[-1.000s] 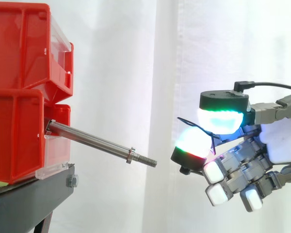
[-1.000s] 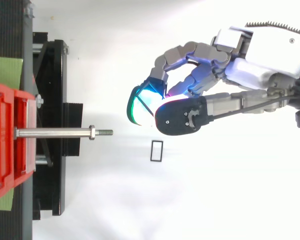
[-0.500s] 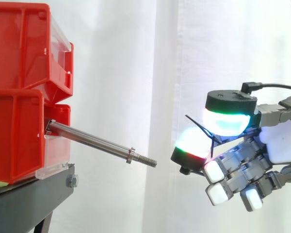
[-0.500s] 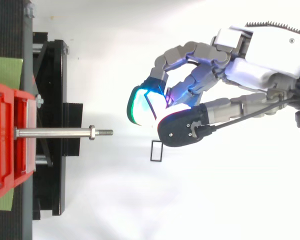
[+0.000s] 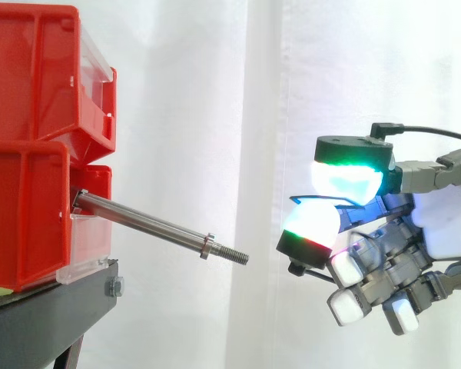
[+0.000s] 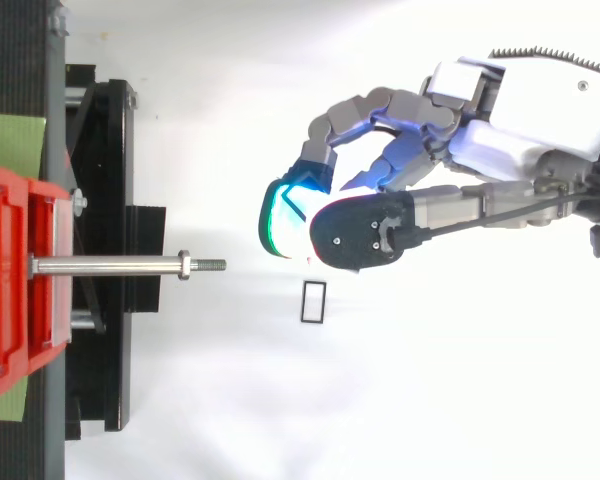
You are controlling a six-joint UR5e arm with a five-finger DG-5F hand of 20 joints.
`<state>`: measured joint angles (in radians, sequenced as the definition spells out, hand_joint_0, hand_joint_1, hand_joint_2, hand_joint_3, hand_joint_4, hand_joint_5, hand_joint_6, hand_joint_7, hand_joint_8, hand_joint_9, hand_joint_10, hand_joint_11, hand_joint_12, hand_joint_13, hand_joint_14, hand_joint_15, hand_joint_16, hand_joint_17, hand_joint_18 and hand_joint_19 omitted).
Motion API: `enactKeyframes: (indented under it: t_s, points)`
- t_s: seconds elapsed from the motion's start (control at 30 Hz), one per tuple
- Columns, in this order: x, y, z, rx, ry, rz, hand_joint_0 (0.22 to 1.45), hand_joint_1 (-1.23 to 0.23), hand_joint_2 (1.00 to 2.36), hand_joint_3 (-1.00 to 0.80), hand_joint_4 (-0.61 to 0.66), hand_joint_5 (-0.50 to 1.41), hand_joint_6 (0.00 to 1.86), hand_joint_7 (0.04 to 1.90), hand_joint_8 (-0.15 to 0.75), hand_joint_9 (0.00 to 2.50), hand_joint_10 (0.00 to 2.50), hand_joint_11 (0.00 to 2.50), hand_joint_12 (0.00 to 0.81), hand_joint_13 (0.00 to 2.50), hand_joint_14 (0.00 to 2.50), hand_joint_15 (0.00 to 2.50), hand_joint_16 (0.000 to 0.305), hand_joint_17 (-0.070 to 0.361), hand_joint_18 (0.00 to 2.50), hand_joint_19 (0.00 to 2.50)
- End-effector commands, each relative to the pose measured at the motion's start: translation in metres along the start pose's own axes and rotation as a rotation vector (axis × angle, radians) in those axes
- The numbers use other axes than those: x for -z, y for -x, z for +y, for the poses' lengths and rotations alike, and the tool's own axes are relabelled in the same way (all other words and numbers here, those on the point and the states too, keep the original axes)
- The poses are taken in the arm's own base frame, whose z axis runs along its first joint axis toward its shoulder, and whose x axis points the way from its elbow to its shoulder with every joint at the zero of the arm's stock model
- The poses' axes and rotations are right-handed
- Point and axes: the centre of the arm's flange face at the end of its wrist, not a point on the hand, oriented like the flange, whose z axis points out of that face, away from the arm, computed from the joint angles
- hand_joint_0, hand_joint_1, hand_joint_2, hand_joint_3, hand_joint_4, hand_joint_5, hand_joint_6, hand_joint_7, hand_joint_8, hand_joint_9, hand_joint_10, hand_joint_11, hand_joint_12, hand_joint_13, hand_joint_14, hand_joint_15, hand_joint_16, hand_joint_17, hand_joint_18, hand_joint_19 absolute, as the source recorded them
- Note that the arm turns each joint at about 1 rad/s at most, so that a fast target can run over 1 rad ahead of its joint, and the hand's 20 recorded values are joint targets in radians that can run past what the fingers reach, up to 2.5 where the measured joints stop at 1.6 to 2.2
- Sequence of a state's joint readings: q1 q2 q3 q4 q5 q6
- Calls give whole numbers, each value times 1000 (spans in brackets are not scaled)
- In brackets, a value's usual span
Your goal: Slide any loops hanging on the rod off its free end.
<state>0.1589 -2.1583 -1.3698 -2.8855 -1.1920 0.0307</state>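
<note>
Hand (image 5: 384,257): fingers and thumb are curling, pinching the thin black loop (image 5: 303,199) between the glowing pads.
Loop: hanging right of the rod's threaded free end, apart from it.
Steel rod (image 5: 150,225): sticking out bare from the red plastic bins (image 5: 31,154), its axis pointing right toward the hand.

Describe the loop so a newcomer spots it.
Right of the red bins and their steel rod, the hand faces the rod's free end. The loop is the thin black band pinched between its two largest glowing pads, off the rod.
</note>
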Motion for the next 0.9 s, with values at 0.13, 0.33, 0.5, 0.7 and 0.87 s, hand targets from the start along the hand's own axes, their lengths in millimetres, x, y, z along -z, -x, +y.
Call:
enactKeyframes:
  t_s: [0.13,0.33,0.5,0.7,0.87]
  points:
    - [1,0,-1,5,-13,0,601,-678,1015,-126,178,-152,891,991,423,1030,9,411,433,964,8,269,65,146,1076,530]
    - [9,3,-7,25,-81,-2,607,-708,1015,-128,183,-159,904,956,409,999,9,419,427,948,9,271,64,143,1067,532]
    - [10,3,-9,7,-92,-2,600,-642,1014,-312,197,-161,889,939,382,995,12,409,399,925,10,288,58,130,1011,565]
    - [10,2,-7,6,-89,-7,578,-565,1009,-383,196,-156,861,978,390,1011,10,403,406,928,10,293,59,133,1010,573]
    - [10,2,-8,7,-91,-7,571,-638,1010,-369,196,-154,855,995,392,1010,10,406,410,929,10,296,59,133,1011,583]
